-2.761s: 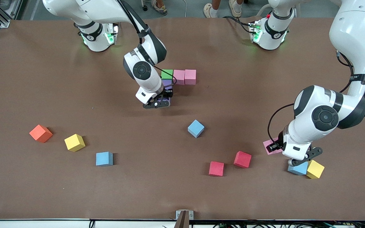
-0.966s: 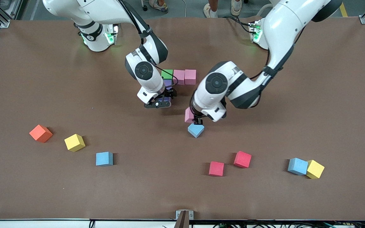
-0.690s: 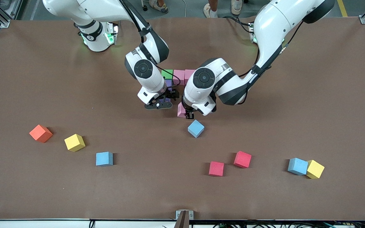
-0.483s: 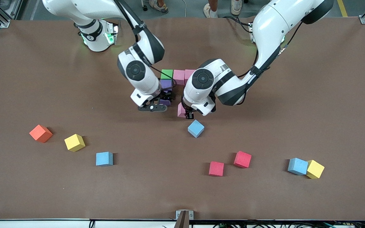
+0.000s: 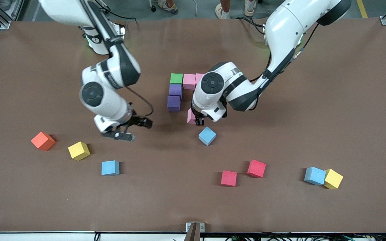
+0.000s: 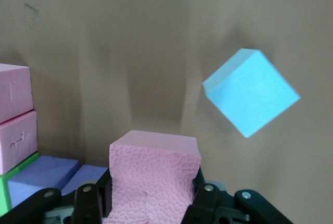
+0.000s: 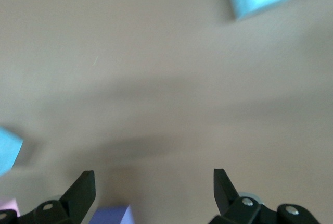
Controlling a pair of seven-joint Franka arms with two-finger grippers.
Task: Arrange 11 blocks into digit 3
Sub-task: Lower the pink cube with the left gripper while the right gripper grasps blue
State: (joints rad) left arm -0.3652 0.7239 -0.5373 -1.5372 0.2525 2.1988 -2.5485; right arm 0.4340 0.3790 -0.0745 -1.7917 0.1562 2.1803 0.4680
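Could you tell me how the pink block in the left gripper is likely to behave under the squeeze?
The pink block looks like pebbled foam, so it probably gives slightly and feels light. That rough face should resist slipping in the left gripper. Flat-sided, it likely sits without rolling once set down.

Even, bright overhead light on the brown table [image 5: 313, 100]; soft shadows pool beside each cube and under both arms. Front view is sharp. Right wrist view is smeared with motion blur; left wrist view mostly crisp
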